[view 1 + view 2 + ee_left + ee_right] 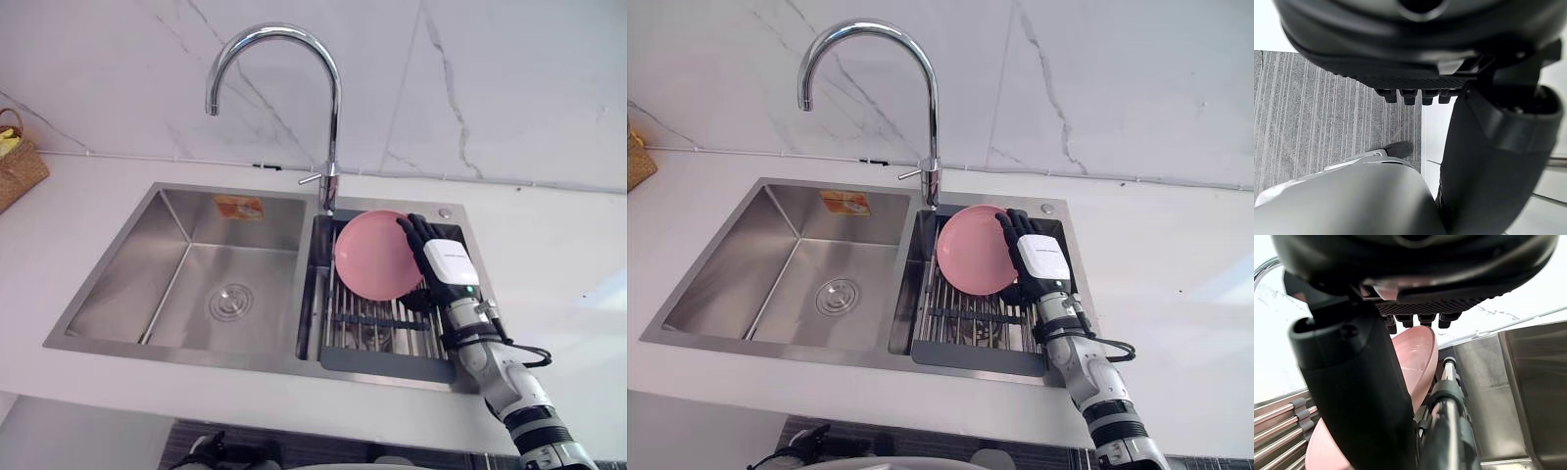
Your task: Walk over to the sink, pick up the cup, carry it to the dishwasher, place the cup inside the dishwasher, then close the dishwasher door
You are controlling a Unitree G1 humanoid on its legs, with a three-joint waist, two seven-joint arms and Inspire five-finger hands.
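A pink round dish (377, 255) stands on edge in the drying rack (377, 328) of the sink's right basin; it looks like a plate or shallow bowl rather than a cup. My right hand (449, 262) is at the dish's right rim, back of the hand facing up and fingers (413, 231) straight, reaching along the rim. In the right wrist view the dish (1422, 355) shows just past the thumb (1352, 396) and under the fingertips, which are not curled round it. My left hand (1415, 44) hangs relaxed above grey floor.
The steel double sink (98, 338) is set into a white counter. Its left basin (196, 284) holds only a drain. A tall curved tap (333, 108) rises behind the divider. A wicker basket (15, 166) sits at the far left by the marble wall.
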